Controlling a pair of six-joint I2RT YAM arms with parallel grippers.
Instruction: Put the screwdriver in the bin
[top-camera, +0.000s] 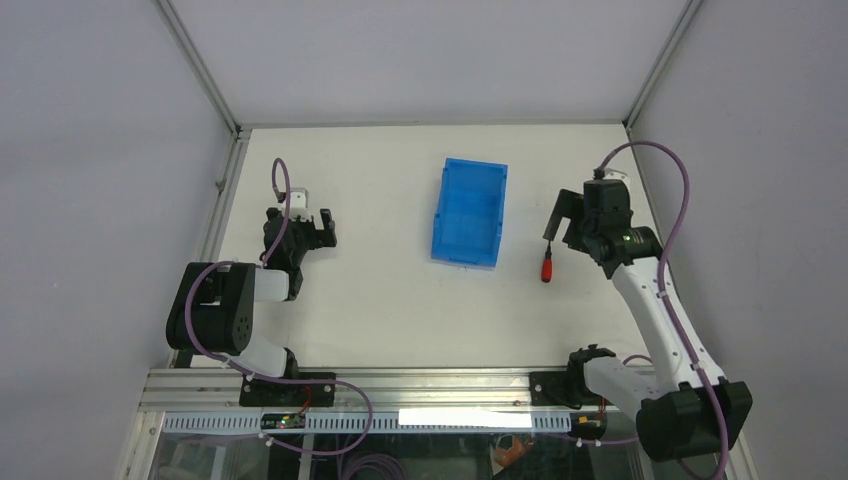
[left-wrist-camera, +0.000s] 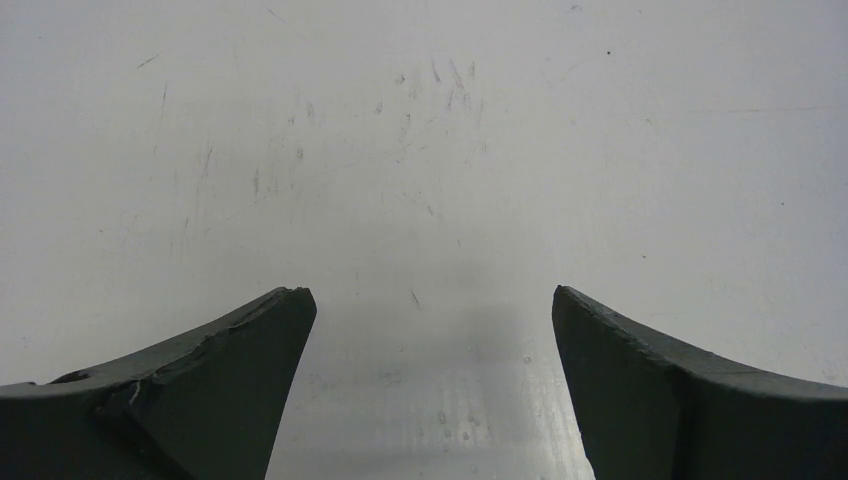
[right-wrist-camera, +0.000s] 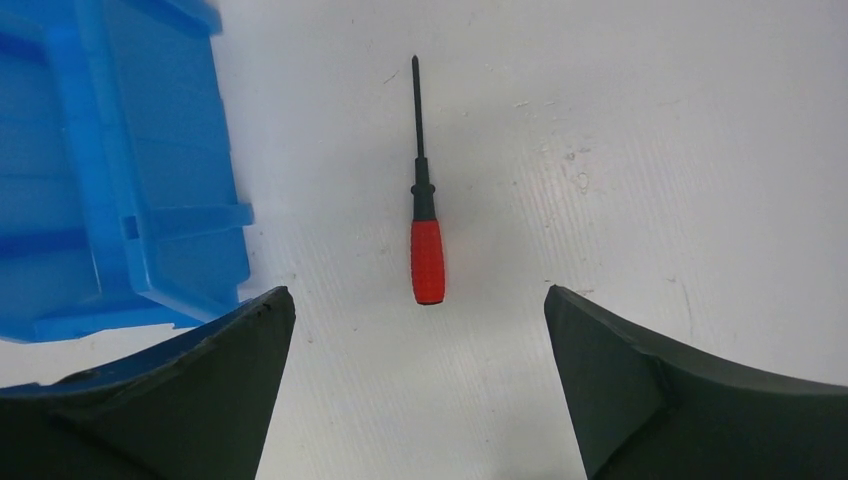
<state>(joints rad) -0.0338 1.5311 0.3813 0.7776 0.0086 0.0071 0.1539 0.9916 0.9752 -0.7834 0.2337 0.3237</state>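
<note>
The screwdriver (top-camera: 547, 268) lies flat on the white table, just right of the blue bin (top-camera: 470, 210). It has a red handle and a thin dark shaft. My right gripper (top-camera: 562, 222) hovers over it, open. In the right wrist view the screwdriver (right-wrist-camera: 427, 262) lies between and just ahead of the fingertips, handle end nearest and untouched by the right gripper (right-wrist-camera: 417, 308). The bin (right-wrist-camera: 120, 200) fills the left of that view. My left gripper (top-camera: 315, 232) is far to the left. It shows open and empty over bare table in the left wrist view (left-wrist-camera: 432, 292).
The white table (top-camera: 390, 300) is walled by grey panels at the back and on both sides. A metal rail (top-camera: 400, 385) with both arm bases runs along the near edge. The right arm's purple cable (top-camera: 680, 190) loops above its wrist.
</note>
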